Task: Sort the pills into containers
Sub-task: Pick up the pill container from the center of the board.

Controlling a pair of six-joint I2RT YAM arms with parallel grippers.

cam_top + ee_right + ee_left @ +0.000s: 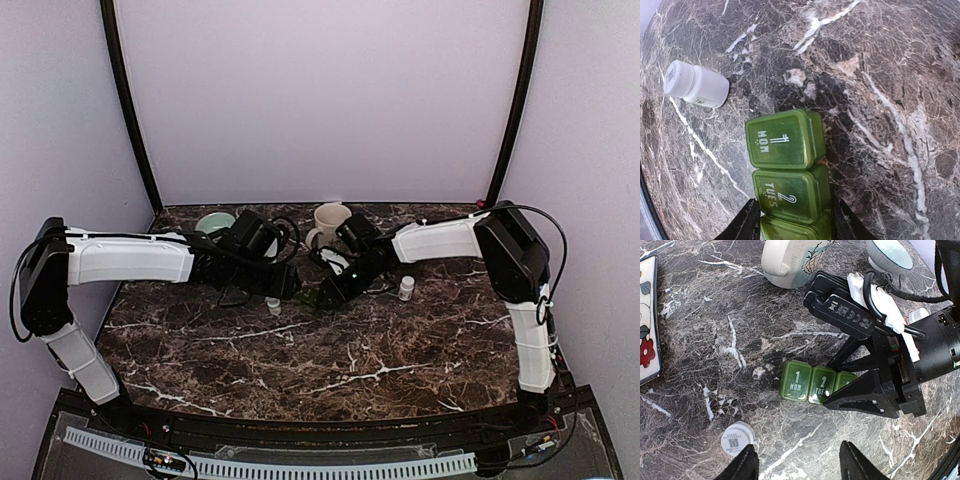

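we see green pill organizer (782, 140) mid-table, right gripper (795, 222) straddling it, clamped or not we can't tell, left gripper (797, 465) jaws wide, holding nothing, white bottle (736, 438) near, marble table (700, 340) stretching toward near edge

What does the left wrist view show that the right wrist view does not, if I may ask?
Only the left wrist view: a cream mug, a bowl, a patterned plate at the left edge, the right arm reaching over the green pill organiser, and the left fingers, apart with nothing between them.
Both views: the right fingers straddling the organiser; contact is unclear.
Both: the organiser with MON and TUES lids closed, a white bottle, and the marble table.
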